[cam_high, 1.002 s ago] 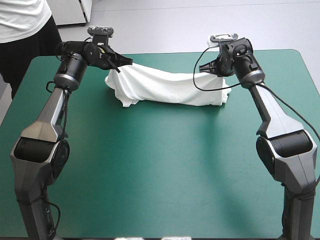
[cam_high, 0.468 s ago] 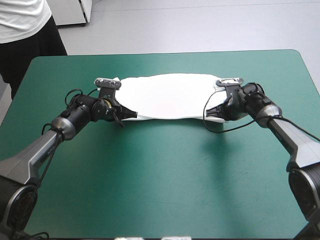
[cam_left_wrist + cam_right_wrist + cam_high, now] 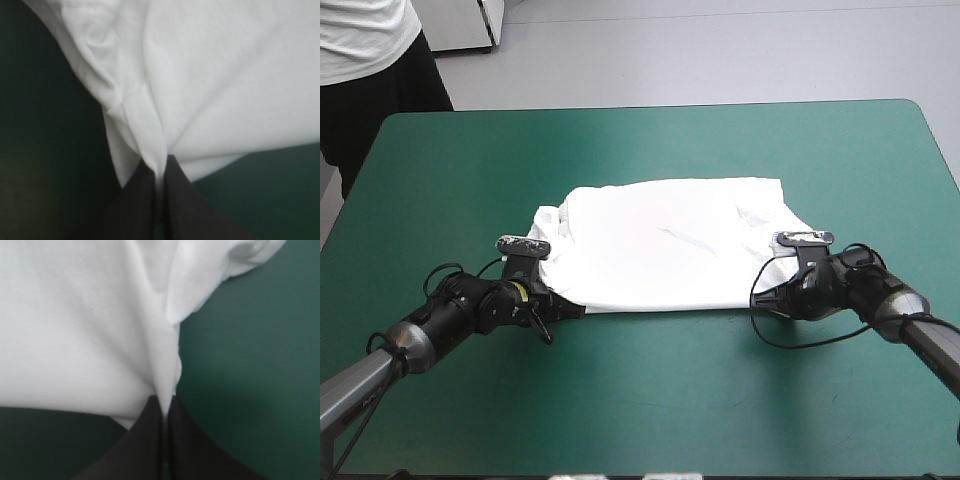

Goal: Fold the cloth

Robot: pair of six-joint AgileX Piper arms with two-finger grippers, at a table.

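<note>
Two pairs of jaws, your left and your right, clamp thin pinches of the T-shirt [image 3: 660, 240] at its near corners, low over the table [image 3: 650, 400], likely to draw that edge straight; the T-shirt lies spread flat mid-table.

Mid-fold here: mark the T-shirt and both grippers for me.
T-shirt [image 3: 660, 240]: high view, middle of the spread cloth.
Left gripper [image 3: 160, 169]: left wrist view, fingertips pinching the T-shirt's edge.
Right gripper [image 3: 165, 401]: right wrist view, fingertips pinching the T-shirt's edge.
</note>
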